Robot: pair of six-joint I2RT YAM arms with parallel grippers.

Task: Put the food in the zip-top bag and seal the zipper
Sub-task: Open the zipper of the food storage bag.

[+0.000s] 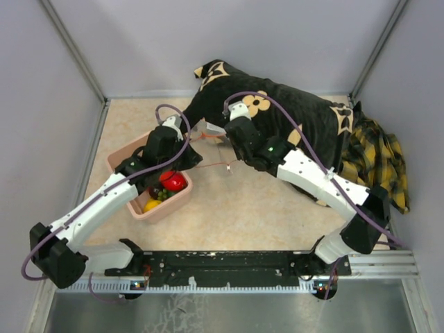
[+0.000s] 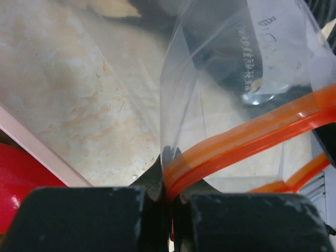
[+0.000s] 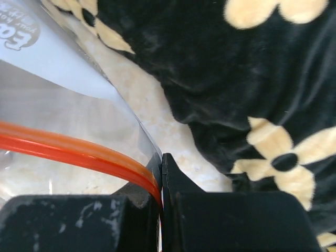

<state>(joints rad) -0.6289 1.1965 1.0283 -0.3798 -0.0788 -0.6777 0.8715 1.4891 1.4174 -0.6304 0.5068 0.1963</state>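
The clear zip-top bag (image 1: 208,149) hangs between my two grippers over the tabletop. Its red-orange zipper (image 2: 252,131) runs across the left wrist view and also shows in the right wrist view (image 3: 68,147). My left gripper (image 2: 169,181) is shut on one end of the zipper. My right gripper (image 3: 160,181) is shut on the other end. In the top view the left gripper (image 1: 189,141) and the right gripper (image 1: 223,133) are close together. The food lies in the pink tub (image 1: 121,158): a red piece (image 1: 173,181), a yellow piece (image 1: 152,205) and a small dark green one (image 1: 163,195).
A black cloth with cream flowers (image 1: 291,118) lies at the back, just behind the right gripper. A yellow plaid cloth (image 1: 374,159) lies at the right. Grey walls close in the table on three sides. The tub's rim (image 2: 42,152) is below the left gripper.
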